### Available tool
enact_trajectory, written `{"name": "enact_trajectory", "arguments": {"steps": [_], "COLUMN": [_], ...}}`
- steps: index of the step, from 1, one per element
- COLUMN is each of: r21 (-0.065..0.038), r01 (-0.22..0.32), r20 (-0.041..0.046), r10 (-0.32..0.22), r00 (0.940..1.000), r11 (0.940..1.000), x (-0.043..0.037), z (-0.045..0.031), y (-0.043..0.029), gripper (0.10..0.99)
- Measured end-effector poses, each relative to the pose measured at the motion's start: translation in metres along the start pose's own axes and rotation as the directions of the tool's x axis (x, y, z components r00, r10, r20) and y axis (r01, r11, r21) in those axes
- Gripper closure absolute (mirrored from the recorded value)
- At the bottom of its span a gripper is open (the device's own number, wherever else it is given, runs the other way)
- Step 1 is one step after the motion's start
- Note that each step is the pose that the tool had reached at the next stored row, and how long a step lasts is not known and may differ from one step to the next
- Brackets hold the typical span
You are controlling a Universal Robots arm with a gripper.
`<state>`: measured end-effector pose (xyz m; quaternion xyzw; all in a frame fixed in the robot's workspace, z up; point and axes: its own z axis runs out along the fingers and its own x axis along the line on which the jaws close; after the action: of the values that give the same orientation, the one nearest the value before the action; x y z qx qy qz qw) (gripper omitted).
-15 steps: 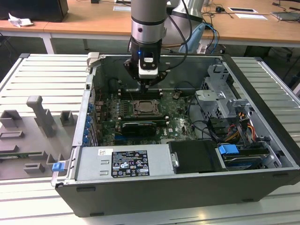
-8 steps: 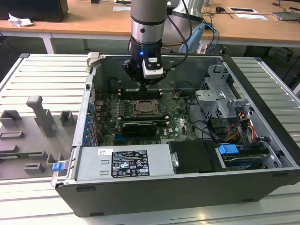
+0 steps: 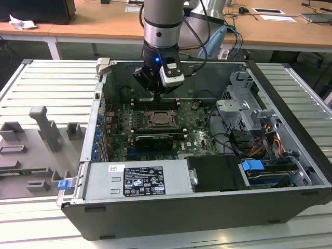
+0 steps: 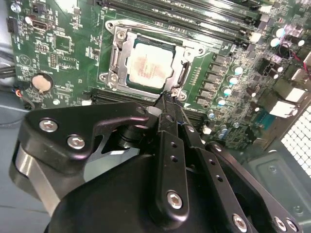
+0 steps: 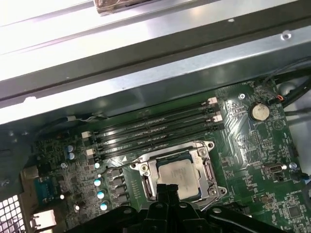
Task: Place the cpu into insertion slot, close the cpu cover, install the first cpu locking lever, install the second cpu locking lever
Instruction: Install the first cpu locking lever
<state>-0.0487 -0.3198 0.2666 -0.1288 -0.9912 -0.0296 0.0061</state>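
Exterior view: high, well back, looking down into the computer case (image 3: pixel 155 212) at the gripper (image 3: pixel 157 98). Both wrist views: close behind the gripper, facing past its tip, sharing the insertion slot (image 4: pixel 146 65) (image 5: pixel 177 174).

Open-topped case (image 3: pixel 155 220) is leaving room straight above the insertion slot (image 3: pixel 164 120), memory slots (image 5: pixel 155 127) hugging both sides, drive cage (image 3: pixel 243 110) and cables (image 3: pixel 234 144) crowding the exterior view's right.

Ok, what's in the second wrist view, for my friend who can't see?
The cpu lies in its slot on a green board, with the silvery cover down around it. The black gripper reaches to the slot's edge, its fingers together.
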Motion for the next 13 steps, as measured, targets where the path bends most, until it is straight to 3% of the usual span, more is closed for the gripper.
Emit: {"name": "enact_trajectory", "arguments": {"steps": [10, 13], "r21": [0.001, 0.001], "r01": [0.061, 0.068], "r20": [-0.0027, -0.0031], "r10": [-0.061, -0.068], "r00": [0.9981, 0.9977], "r11": [0.9981, 0.9977], "x": [0.0035, 0.0095], "z": [0.0008, 0.0007], "y": [-0.0011, -0.0027], "gripper": [0.980, 0.980]}}
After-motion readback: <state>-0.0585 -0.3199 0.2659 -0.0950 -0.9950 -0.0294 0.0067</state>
